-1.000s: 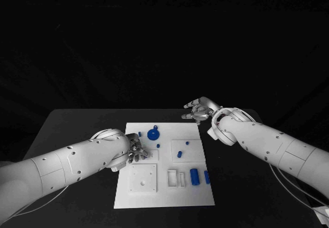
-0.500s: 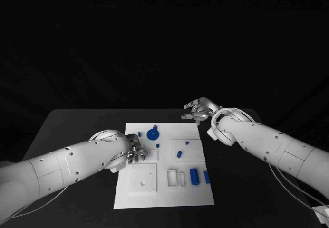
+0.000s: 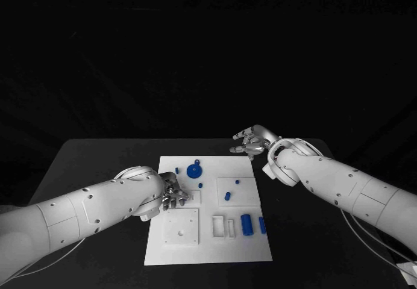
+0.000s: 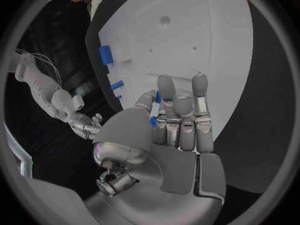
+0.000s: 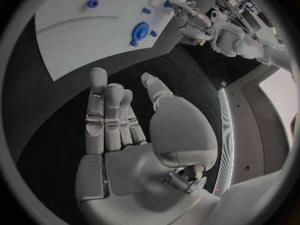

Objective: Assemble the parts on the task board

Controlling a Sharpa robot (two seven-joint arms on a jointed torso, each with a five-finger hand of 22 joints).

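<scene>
Head view: white rectangular task board (image 3: 208,241) mid black table (image 3: 96,162). Small blue plastic parts (image 3: 247,223) scattered on board; round blue disc part (image 3: 194,171) near far edge. Left hand (image 3: 172,195) over board's left edge, grip unclear. Right hand (image 3: 253,140) off board's far right corner, fingers apart, holding nothing.

Left wrist view: left hand (image 4: 178,130) above board (image 4: 206,40), small blue part (image 4: 154,120) showing between thumb and fingers; cannot tell if held.

Right wrist view: right hand (image 5: 134,135) spread, empty, over table; board (image 5: 81,30) beyond.

No legible writing or labels.
</scene>
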